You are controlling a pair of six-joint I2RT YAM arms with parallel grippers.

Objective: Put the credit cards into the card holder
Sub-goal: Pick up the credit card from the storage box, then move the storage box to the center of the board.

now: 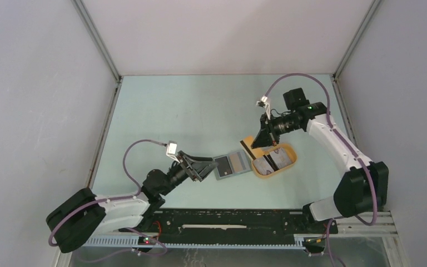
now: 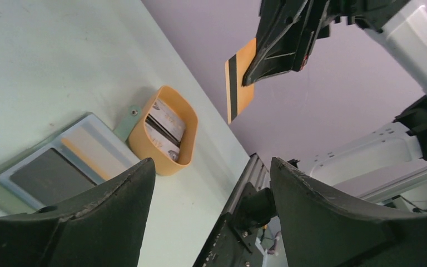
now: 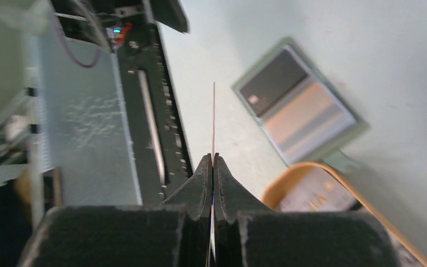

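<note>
Credit card (image 2: 240, 97): thin, flat, orange, black stripe | pinched in right jaws

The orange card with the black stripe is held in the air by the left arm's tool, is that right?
No. The orange card is held in the air by the right tool, shut on its edge; the left tool is open and empty. The left wrist view shows the other arm gripping the card.
</note>
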